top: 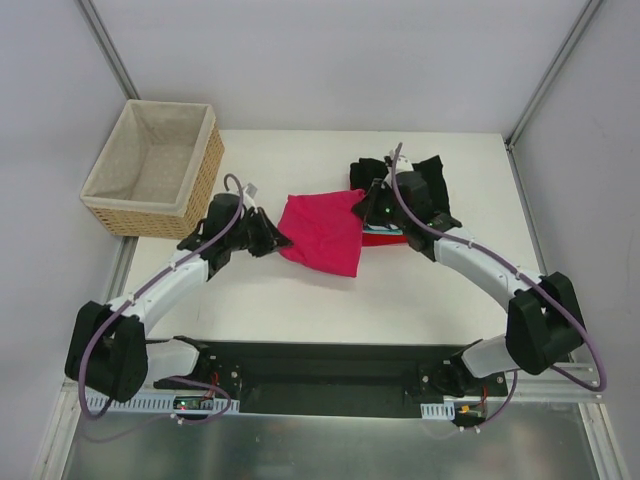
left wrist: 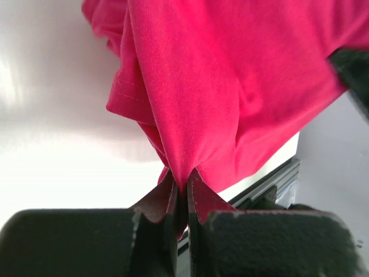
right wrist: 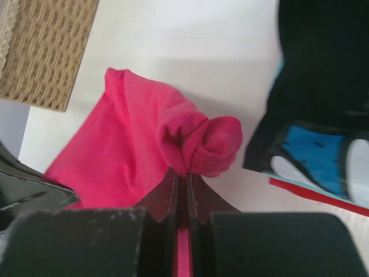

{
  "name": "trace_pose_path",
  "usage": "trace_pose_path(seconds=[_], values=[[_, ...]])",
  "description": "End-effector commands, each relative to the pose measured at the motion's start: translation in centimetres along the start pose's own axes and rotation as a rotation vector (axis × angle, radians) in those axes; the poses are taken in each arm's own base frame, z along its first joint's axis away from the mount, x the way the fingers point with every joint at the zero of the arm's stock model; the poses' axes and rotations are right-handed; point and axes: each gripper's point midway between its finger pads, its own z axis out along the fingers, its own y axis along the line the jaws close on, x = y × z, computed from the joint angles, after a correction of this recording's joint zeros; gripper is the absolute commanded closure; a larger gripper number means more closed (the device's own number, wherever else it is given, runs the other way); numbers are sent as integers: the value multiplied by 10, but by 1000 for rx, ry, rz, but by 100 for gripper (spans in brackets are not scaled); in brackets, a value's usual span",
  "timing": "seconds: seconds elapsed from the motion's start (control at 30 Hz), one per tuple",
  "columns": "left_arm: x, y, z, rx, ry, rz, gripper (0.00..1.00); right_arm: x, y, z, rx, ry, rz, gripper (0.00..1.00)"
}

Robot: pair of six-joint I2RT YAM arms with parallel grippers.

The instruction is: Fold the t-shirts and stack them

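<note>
A crimson-pink t-shirt point(top: 322, 232) hangs stretched between my two grippers over the middle of the table. My left gripper point(top: 277, 240) is shut on its left edge, the cloth point(left wrist: 230, 81) bunching into the jaws point(left wrist: 183, 187). The right gripper point(top: 368, 205) is shut on the shirt's upper right corner, a rolled wad of pink cloth point(right wrist: 196, 138) pinched between its pads point(right wrist: 184, 176). Behind the right gripper lies a stack of folded t-shirts: black point(top: 430, 175) on top, blue-white patterned point(right wrist: 314, 158) under it, and a red one point(right wrist: 323, 197) at the bottom edge.
A woven wicker basket point(top: 195, 190) with beige lining stands at the table's far left corner, close behind the left gripper. The table's right edge point(top: 520, 215) runs just past the folded stack. A black base plate point(top: 320, 375) spans the near edge between the arm bases.
</note>
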Motion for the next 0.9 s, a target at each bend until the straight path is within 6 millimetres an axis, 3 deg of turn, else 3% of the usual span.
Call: trace_pose_path(seconds=[0.0,0.03,0.17,0.23,0.6,0.8,0.87], values=[[-32,-48,11,80,-22,89,100,-63,-5,-29,13,-142,-12,100],[-41,-62,11,103,-34,101,100,-70,-7,-32,14,-152,-9,100],[-50,-89,20,136,-33,126,100,-108,-15,-46,28,-213,-4,100],[-50,-100,25,151,-21,135,100,-111,-18,-46,31,-199,1,100],[-56,-117,37,164,-26,158,100,-156,-27,-55,54,-284,27,100],[-88,-163,49,237,-63,216,100,-189,-38,-67,59,-346,57,100],[-95,-166,60,238,-60,220,100,-201,-41,-72,63,-366,59,99]])
